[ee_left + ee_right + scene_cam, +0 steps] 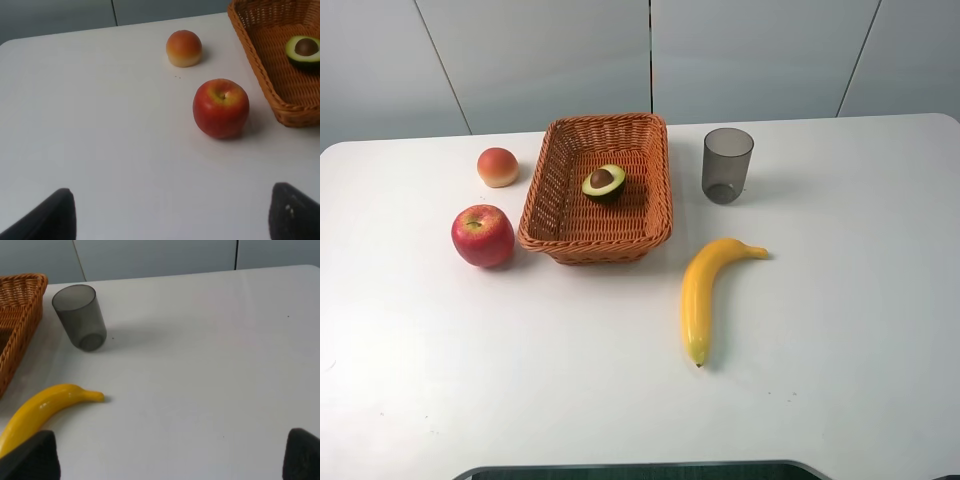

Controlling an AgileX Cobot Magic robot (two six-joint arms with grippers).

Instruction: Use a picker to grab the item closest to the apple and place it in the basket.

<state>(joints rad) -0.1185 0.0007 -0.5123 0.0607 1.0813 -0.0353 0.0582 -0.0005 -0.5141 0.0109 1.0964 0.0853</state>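
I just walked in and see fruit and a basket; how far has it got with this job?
An avocado half already lies in the basket. Nothing is in hand: the left gripper and right gripper are open. The round bun near the apple sits on the table.

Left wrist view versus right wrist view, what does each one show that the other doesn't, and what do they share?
Only the left wrist view shows the apple, the bun and the avocado lying in the basket. Only the right wrist view shows the cup and the banana. Both share the basket, the white table, and an open claw, left or right, with its dark tips at the frame corners.
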